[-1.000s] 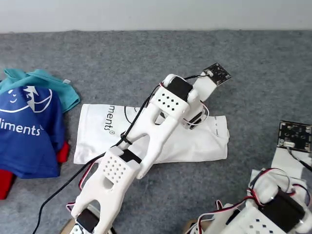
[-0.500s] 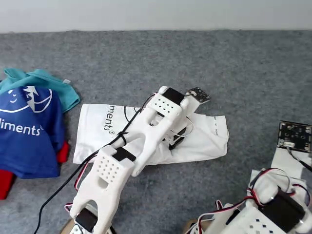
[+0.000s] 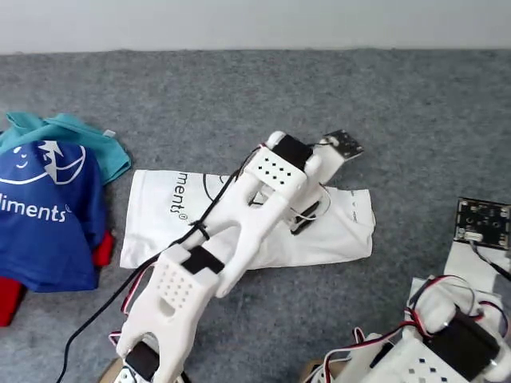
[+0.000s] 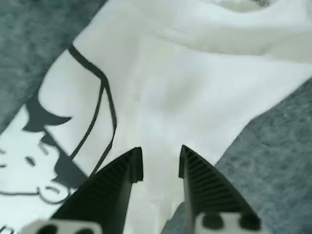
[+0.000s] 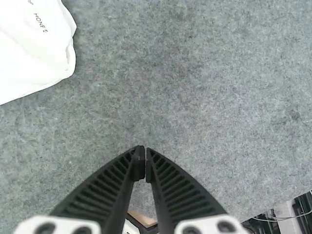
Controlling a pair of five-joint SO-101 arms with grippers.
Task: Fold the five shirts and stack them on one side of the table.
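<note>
The high camera sat fixed above the near edge, looking down and away across the grey table (image 3: 239,88) toward the wall (image 3: 239,24), and it was wide enough to take in the whole white shirt (image 3: 160,215). The left wrist camera rode right behind its own gripper (image 4: 158,163), aimed down and in very close on that shirt's cloth. The right wrist camera looked down past its gripper (image 5: 145,163) from higher up, mostly at table. All three shared the white shirt, though the right wrist caught just a corner.
</note>
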